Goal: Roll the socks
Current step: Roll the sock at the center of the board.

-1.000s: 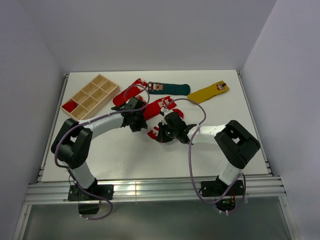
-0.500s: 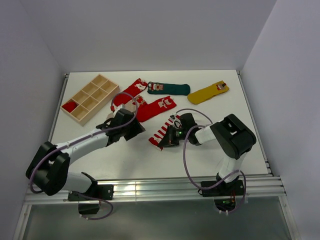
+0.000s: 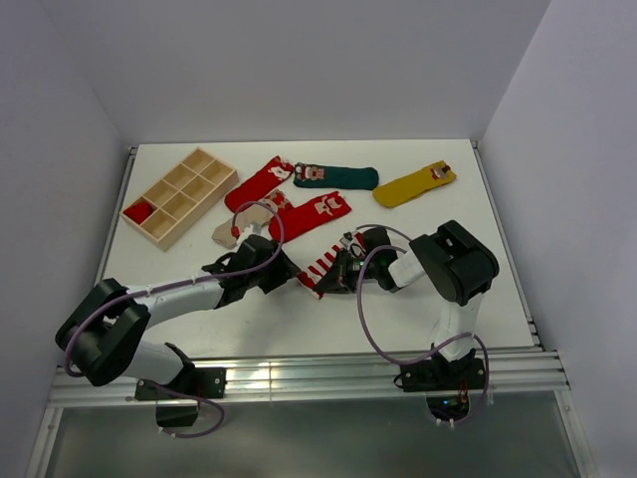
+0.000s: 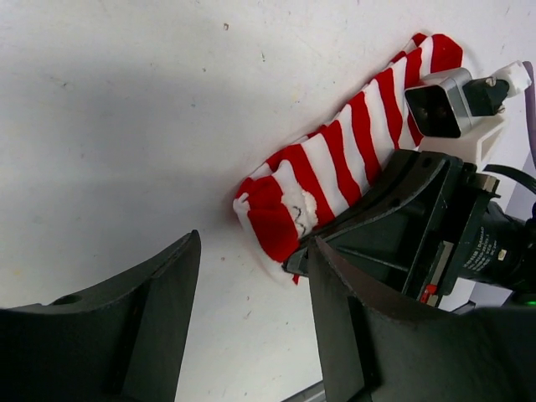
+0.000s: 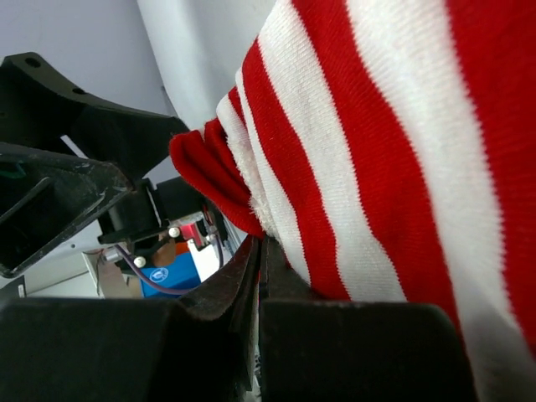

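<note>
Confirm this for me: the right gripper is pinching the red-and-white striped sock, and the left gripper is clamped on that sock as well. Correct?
Not quite. The left gripper is open, not clamped: the left wrist view shows its fingers standing apart by the end of the striped sock, gripping nothing. The rest holds: the right gripper is pinching that sock.

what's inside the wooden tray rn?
One red item sits in the left-end compartment of the wooden tray; the other compartments show bare wood. Too small to tell if it's a rolled sock. Nothing covers the tray.
</note>
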